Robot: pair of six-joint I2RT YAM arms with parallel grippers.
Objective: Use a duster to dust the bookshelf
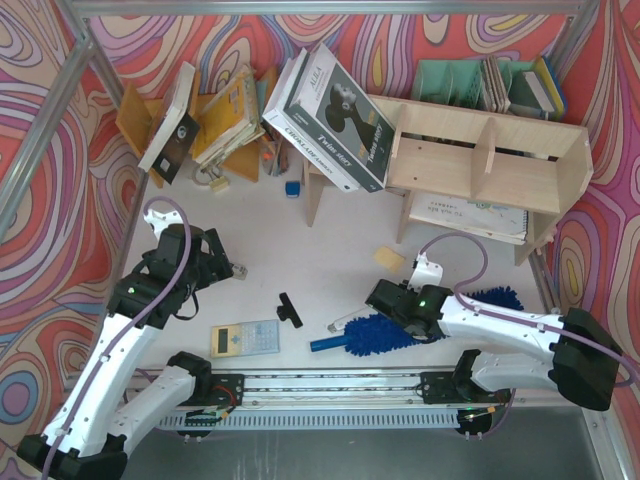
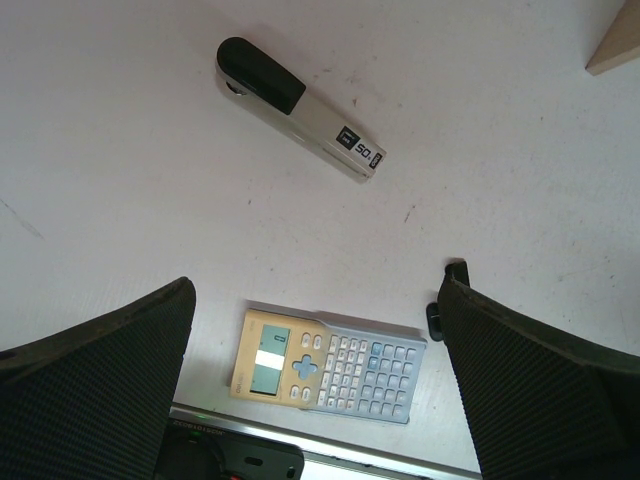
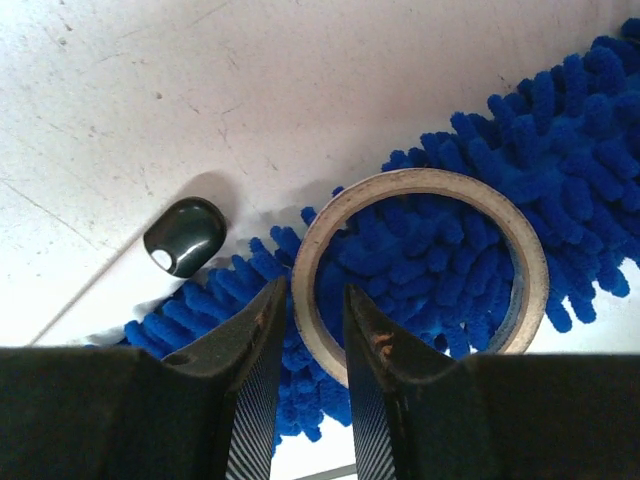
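Observation:
The fluffy blue duster (image 1: 372,332) lies on the table at the front, its smooth handle (image 1: 325,343) pointing left. In the right wrist view a brown tape roll (image 3: 318,235) lies on the duster's fluff (image 3: 450,250). My right gripper (image 1: 383,297) is low over it; in its wrist view (image 3: 315,290) the jaws are nearly together with the roll's rim between them. My left gripper (image 1: 228,268) is open and empty above a stapler (image 2: 330,365). The plywood bookshelf (image 1: 490,150) stands at the back right.
A large book (image 1: 335,110) leans on the shelf's left end. A teal organizer (image 1: 450,80) stands behind it, an orange rack (image 1: 135,115) with books at back left. The stapler (image 2: 300,105), a dark-capped pen (image 3: 183,235), a black clip (image 1: 290,310) and a yellow sponge (image 1: 389,257) lie on the table.

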